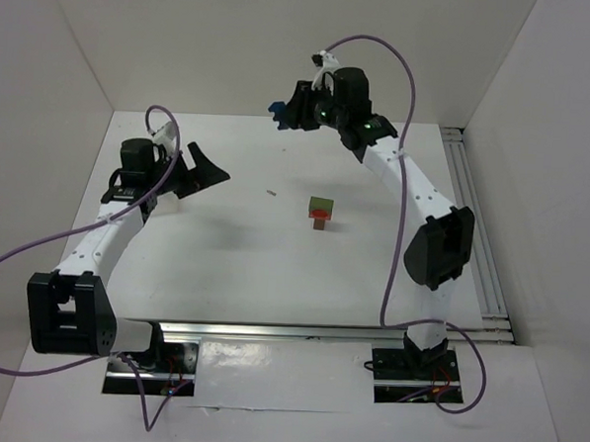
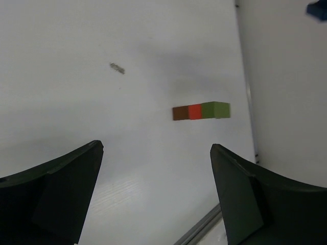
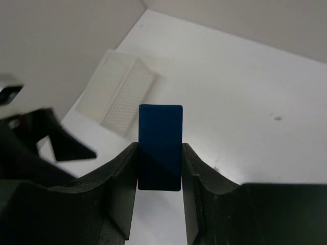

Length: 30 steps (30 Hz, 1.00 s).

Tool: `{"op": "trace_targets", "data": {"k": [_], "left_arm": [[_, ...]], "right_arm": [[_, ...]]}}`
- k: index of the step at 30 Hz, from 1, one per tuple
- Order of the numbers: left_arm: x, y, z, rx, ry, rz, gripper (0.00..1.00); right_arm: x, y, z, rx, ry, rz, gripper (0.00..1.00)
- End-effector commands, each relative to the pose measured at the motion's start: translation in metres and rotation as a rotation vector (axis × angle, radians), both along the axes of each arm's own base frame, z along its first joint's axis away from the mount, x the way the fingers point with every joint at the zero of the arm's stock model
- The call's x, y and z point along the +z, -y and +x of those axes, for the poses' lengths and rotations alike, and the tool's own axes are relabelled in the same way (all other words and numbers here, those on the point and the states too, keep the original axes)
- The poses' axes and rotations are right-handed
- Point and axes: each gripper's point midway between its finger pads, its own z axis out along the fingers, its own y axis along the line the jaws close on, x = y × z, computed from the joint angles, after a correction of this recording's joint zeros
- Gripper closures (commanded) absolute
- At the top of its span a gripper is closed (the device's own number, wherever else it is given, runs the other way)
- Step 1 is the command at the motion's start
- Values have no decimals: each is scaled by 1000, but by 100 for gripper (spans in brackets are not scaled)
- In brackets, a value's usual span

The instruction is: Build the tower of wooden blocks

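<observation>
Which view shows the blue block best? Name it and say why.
The right wrist view: the blue block fills the centre, clamped between the fingers of the right gripper. The top external view shows only a small blue patch at that gripper's tip. The left wrist view catches a blue corner at its upper right edge.

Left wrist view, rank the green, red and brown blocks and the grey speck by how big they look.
1. green block
2. brown block and red block, too alike to rank
3. grey speck, smallest
</observation>
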Motion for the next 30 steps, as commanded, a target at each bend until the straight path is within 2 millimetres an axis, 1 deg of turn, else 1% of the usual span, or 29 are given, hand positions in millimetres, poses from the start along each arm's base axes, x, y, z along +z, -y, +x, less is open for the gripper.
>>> {"op": "trace_targets", "data": {"k": [1, 3, 4, 5, 6, 7, 8, 9, 10, 11, 12, 13, 15, 16, 17, 18, 19, 20, 21, 22, 23, 24, 25, 27, 28, 30], "left_arm": [[75, 19, -12, -241, 291, -180, 1], [82, 24, -27, -338, 316, -246, 1], [93, 24, -29, -357, 364, -269, 1], [96, 22, -31, -368, 382, -280, 1], [95, 26, -39, -415, 390, -297, 1], [100, 29, -46, -443, 390, -329, 1], [105, 32, -54, -512, 458, -318, 1], [109, 34, -57, -541, 475, -322, 1], [113, 39, -63, -573, 482, -330, 1], [110, 44, -65, -605, 482, -331, 1], [109, 44, -68, -620, 478, -330, 1], [112, 49, -70, -663, 482, -323, 1], [115, 57, -76, -701, 485, -326, 0], [114, 60, -76, -712, 491, -326, 0], [116, 63, -76, -722, 489, -326, 0], [112, 63, -72, -718, 468, -330, 0], [117, 62, -68, -707, 472, -323, 0], [107, 62, -63, -698, 428, -324, 0], [105, 62, -63, -697, 422, -324, 0], [108, 62, -64, -694, 412, -338, 0], [106, 62, -65, -699, 436, -328, 0], [113, 62, -67, -707, 471, -331, 0], [117, 63, -68, -711, 486, -331, 0], [112, 66, -71, -725, 458, -350, 0], [114, 66, -71, -729, 475, -343, 0], [116, 69, -76, -750, 476, -350, 0]], "right_arm": [[29, -12, -63, 201, -33, 106, 72], [32, -9, -83, 241, -47, 122, 72], [21, -6, -92, 248, -88, 122, 72], [32, -1, -103, 249, -74, 127, 72], [30, 2, -109, 248, -88, 122, 70], [19, 5, -118, 258, -133, 109, 70], [28, 8, -130, 281, -122, 119, 70], [18, 9, -139, 293, -156, 120, 70], [19, 10, -146, 314, -151, 127, 70], [21, 7, -156, 341, -156, 138, 69], [27, 8, -168, 379, -152, 149, 69], [23, 6, -177, 406, -167, 149, 69], [27, -2, -193, 469, -164, 158, 69], [27, -7, -201, 496, -167, 159, 69], [27, -11, -206, 519, -158, 154, 69], [29, -13, -209, 530, -153, 149, 69], [29, -17, -214, 546, -154, 148, 68], [30, -16, -212, 529, -156, 143, 68], [30, -19, -216, 538, -156, 142, 68], [32, -20, -217, 551, -148, 148, 66], [28, -22, -220, 559, -159, 144, 66], [30, -23, -219, 560, -147, 148, 66], [26, -27, -222, 577, -160, 146, 66], [27, -30, -225, 589, -152, 148, 66], [24, -32, -226, 595, -170, 150, 66], [26, -35, -228, 605, -161, 153, 66]]}}
